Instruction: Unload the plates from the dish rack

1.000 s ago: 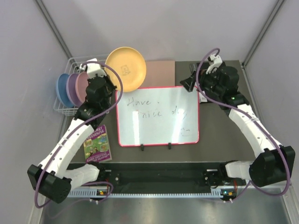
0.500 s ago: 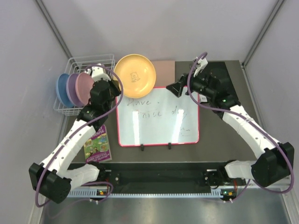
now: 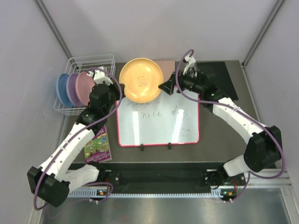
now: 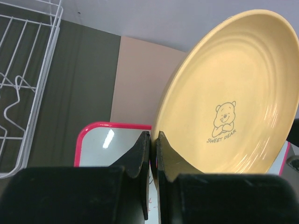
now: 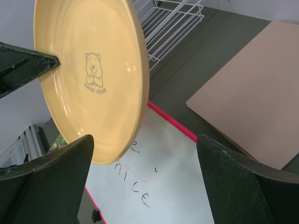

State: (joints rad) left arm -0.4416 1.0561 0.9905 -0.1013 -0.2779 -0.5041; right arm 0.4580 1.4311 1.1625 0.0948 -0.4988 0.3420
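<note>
Yellow plate (image 3: 141, 80) — aloft, tilted, outside rack (image 3: 93, 59); blue plate (image 3: 61, 91), pink plate (image 3: 84, 87) upright inside.

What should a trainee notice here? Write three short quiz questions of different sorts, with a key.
1. True or false: the left pincer is shut on the rim of the yellow plate.
2. The yellow plate hangs over which edge of the whiteboard? A far edge, B near edge, C right edge.
3. Fill in: the right pincer is ___ (open or shut).
Key: 1 true; 2 A; 3 open.
</note>
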